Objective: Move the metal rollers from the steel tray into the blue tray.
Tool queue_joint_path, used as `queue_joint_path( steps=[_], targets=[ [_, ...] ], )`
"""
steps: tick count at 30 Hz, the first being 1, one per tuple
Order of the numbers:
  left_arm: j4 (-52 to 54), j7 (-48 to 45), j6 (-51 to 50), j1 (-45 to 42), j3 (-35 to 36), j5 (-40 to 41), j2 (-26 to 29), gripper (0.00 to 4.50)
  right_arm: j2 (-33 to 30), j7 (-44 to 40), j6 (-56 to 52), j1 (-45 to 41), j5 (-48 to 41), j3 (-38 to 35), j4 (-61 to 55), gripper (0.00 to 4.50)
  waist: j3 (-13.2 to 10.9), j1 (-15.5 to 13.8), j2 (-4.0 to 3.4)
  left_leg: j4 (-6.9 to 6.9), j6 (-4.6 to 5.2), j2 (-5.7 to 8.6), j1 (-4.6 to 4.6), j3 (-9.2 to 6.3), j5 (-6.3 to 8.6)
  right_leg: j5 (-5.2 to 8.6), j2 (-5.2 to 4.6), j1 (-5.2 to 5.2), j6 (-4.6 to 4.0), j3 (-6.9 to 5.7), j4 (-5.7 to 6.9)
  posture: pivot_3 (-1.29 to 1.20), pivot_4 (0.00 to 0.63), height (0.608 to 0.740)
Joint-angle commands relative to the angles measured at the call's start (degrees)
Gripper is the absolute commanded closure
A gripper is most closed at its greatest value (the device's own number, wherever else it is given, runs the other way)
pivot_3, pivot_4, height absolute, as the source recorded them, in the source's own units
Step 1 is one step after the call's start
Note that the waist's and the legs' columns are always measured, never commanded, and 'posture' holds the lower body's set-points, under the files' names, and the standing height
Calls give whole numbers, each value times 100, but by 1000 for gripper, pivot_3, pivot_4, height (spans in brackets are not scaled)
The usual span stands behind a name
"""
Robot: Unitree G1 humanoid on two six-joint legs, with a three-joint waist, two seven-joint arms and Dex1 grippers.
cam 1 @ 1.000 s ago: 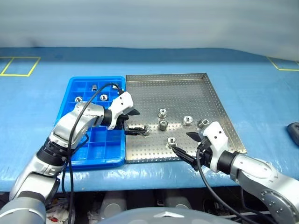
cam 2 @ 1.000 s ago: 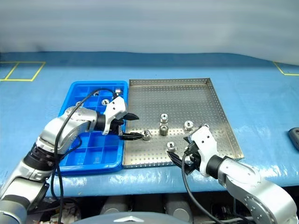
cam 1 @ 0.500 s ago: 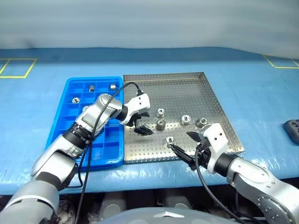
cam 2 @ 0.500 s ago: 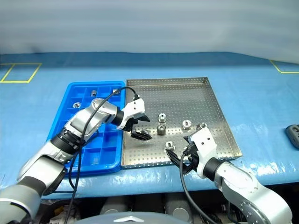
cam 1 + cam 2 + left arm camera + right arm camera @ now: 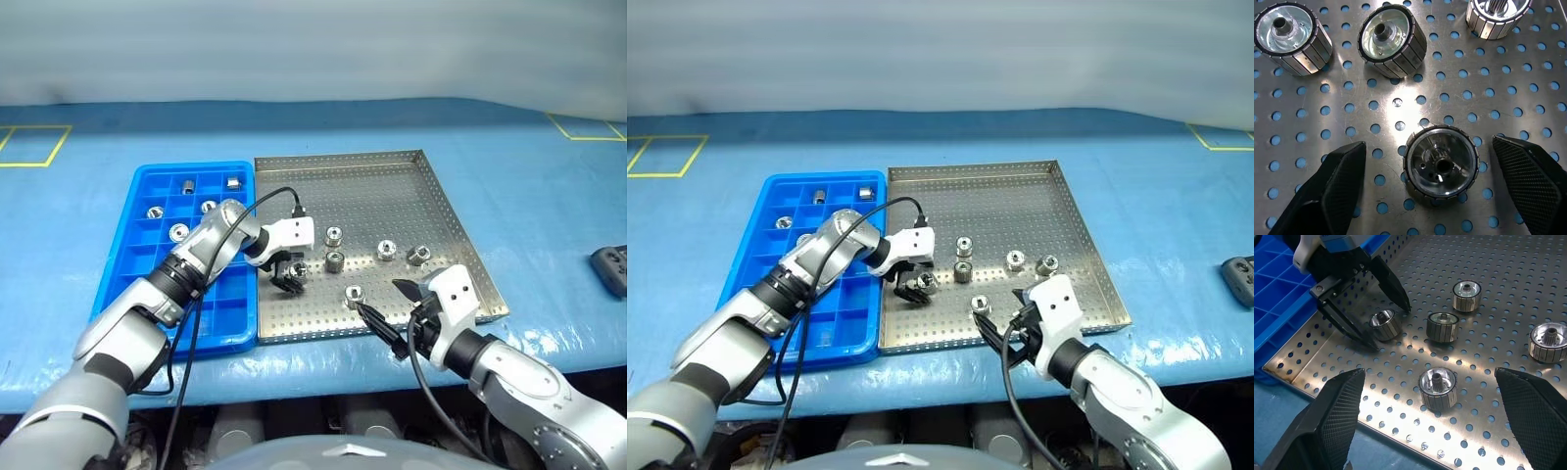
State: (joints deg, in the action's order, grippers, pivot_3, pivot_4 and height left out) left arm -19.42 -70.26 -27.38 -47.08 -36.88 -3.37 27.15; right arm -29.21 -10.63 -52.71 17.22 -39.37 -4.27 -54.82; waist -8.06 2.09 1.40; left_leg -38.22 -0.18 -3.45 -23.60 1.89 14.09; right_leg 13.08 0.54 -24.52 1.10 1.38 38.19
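Note:
The steel tray (image 5: pixel 372 186) holds several metal rollers, among them a pair (image 5: pixel 334 248), two at the right (image 5: pixel 387 251) and one near the front rim (image 5: pixel 354 295). My left gripper (image 5: pixel 291 277) points down over another roller (image 5: pixel 1441 161). Its fingers (image 5: pixel 1342 176) stand open on either side of that roller, with a gap at each side. The roller sits tilted on the perforated floor. My right gripper (image 5: pixel 380 297) hovers open at the tray's front edge, just in front of the front roller (image 5: pixel 1437 384). The blue tray (image 5: pixel 147 284) on the left has several rollers (image 5: pixel 178 232) in its far compartments.
A dark object (image 5: pixel 609 266) lies at the right edge of the blue table. Yellow tape marks (image 5: pixel 29 145) are at the far left. A black cable (image 5: pixel 265 201) loops above my left wrist.
My left gripper has swung from the trays' shared edge into the steel tray, tipped downward, and lowered around a roller, its fingers about as wide open as before. The right gripper has stayed put.

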Motion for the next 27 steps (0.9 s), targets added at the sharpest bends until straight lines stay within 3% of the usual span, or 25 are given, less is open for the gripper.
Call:
queue_joint_path(
  steps=[1, 5, 8, 15, 20, 27],
  targets=[
    [14, -65, 15, -54, 116, -65, -62, 1546, 42, 8, 152, -31, 11, -11, -171, 0, 0, 0, 0, 0, 0, 0, 0, 0, 0, 0, 0, 0, 0, 0, 0, -78, 150, 740],
    [177, -182, -82, 10, 164, -51, -9, 2817, 70, -10, 155, -62, 37, 7, -133, 0, 0, 1, 0, 0, 0, 0, 0, 0, 0, -1, 0, 0, 1, 0, 0, -78, 150, 740],
    [410, -150, -454, 40, 564, 279, -40, 2812, 77, -16, 143, -129, 40, 26, -108, 0, 0, 3, 0, 0, 0, 0, 0, 0, 0, -1, 0, 0, 2, 0, 2, -49, 150, 740],
    [1647, 1429, -2009, 570, 2979, 1518, -430, 2812, 116, -49, 135, -441, 44, 164, -22, 0, 2, -13, -3, -3, 0, -3, -1, -7, 0, -5, 0, 0, 9, -3, 6, 8, 150, 740],
    [2960, 2767, -2608, 1543, 4070, 1652, -554, 2812, 102, -200, 123, -934, 100, 446, 223, 0, 2, -38, -4, 5, -1, -5, 9, -19, -1, -6, 2, 0, 11, 3, 14, 80, 150, 740],
    [4474, 4268, -2791, 2676, 4956, 1561, -847, 2812, 121, -702, 288, -1982, 316, 1097, 877, 0, -5, -384, 8, -6, -3, -2, 10, -21, -4, -7, -2, 4, 11, -4, 22, 219, 150, 740]
  ],
)
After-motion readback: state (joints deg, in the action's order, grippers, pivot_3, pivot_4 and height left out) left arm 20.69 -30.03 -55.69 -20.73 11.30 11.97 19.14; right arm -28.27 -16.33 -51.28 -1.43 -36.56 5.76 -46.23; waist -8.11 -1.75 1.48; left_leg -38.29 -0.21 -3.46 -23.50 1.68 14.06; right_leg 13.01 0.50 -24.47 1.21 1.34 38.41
